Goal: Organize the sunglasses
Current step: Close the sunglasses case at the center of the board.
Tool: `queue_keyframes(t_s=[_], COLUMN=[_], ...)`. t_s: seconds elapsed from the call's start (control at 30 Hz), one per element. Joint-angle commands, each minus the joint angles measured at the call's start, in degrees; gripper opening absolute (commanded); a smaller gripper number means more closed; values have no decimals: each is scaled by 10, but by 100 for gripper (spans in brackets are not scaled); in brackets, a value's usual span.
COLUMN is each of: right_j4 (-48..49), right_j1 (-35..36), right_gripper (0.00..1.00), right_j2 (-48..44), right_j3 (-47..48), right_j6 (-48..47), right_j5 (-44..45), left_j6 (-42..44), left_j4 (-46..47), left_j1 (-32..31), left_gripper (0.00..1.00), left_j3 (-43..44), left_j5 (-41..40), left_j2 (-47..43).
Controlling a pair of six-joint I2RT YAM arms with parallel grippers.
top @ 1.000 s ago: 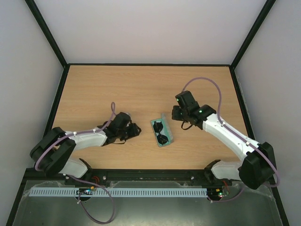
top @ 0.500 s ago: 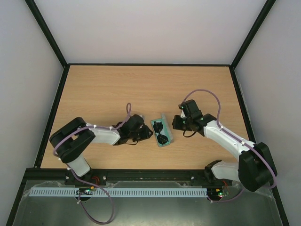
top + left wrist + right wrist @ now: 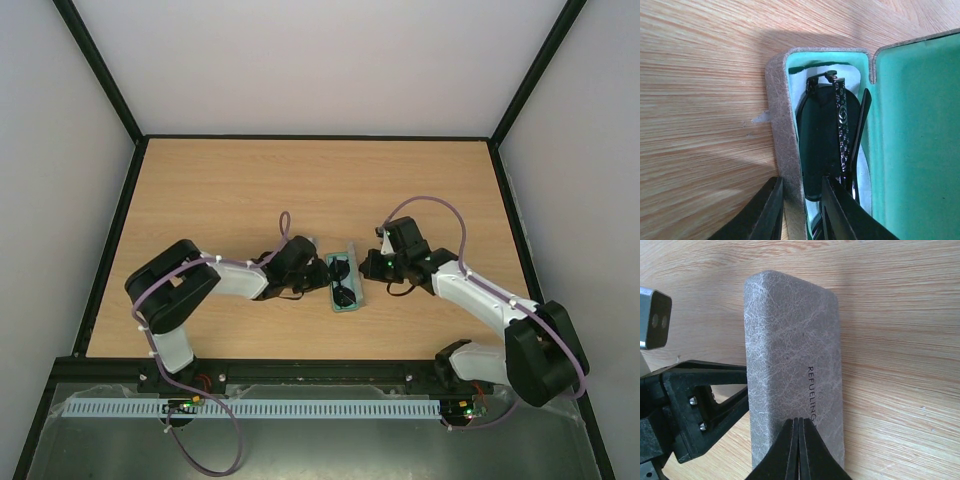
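The grey case [image 3: 348,307] lies open mid-table, green lining showing, its lid [image 3: 920,130] standing up. The sunglasses [image 3: 340,281] lie folded inside; the left wrist view shows a dark lens and patterned temple arm [image 3: 841,125]. My left gripper [image 3: 321,279] straddles the case's left wall [image 3: 782,130], one finger [image 3: 767,210] outside against it, the other [image 3: 837,210] inside over the lens, with a small gap left. My right gripper [image 3: 367,268] is shut and empty, its tips [image 3: 798,422] against the lid's grey outer face [image 3: 790,340].
The left arm's black fingers [image 3: 700,400] show beside the case in the right wrist view. Bare wooden table [image 3: 250,190] lies around the case, bounded by a black frame [image 3: 110,250] and white walls.
My left gripper has moved right until its fingers straddle the case's wall. My right gripper has come down and left onto the lid's outer face.
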Motion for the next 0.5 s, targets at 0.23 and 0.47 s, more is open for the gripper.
queue_keyframes(t_s=[0.23,0.47], right_j4=[19,18], right_j1=[18,18], right_gripper=[1,1], right_j2=[10,22], right_j3=[3,8], right_j6=[6,5], right_j5=[1,5], left_j6=[9,15], left_j4=[-60,-86], left_j1=[14,23], left_gripper=[29,32], left_j3=[-51,-74], left_j5=[-19,-26], left_j2=[-48,-95])
